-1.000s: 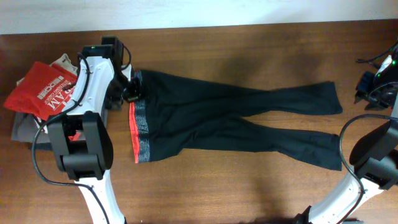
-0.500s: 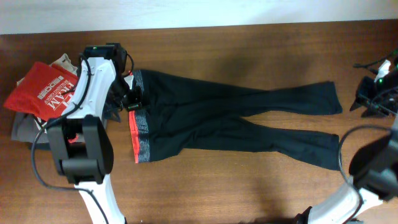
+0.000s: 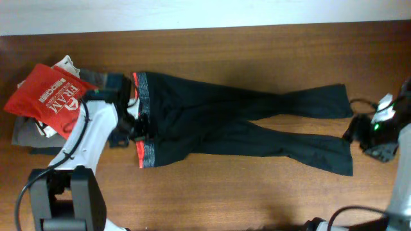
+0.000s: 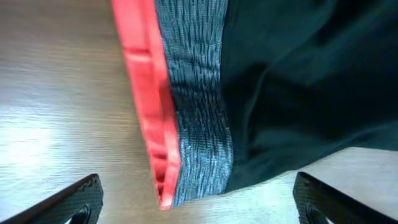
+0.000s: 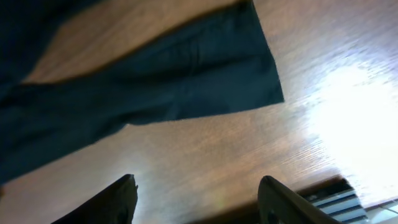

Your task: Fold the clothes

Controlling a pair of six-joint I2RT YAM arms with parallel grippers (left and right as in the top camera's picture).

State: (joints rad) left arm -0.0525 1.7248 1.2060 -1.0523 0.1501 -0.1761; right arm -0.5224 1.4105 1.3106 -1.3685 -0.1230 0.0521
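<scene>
The black leggings (image 3: 218, 125) lie flat across the table, grey waistband with orange-red lining (image 3: 142, 122) at the left, two leg ends at the right (image 3: 337, 138). My left gripper (image 3: 135, 128) is open at the waistband's lower part; the left wrist view shows the waistband corner (image 4: 186, 168) between the spread fingers (image 4: 199, 205). My right gripper (image 3: 356, 135) is open beside the leg ends; the right wrist view shows a leg cuff (image 5: 236, 74) above the spread fingers (image 5: 199, 199).
A red T-shirt with white print (image 3: 48, 93) lies on folded grey garments (image 3: 29, 135) at the far left. The brown wooden table (image 3: 244, 192) ends at a white strip (image 3: 205, 13) along the back.
My left gripper has moved down along the waistband toward its lower corner. My right gripper has swung from the far right edge down and left toward the leg ends.
</scene>
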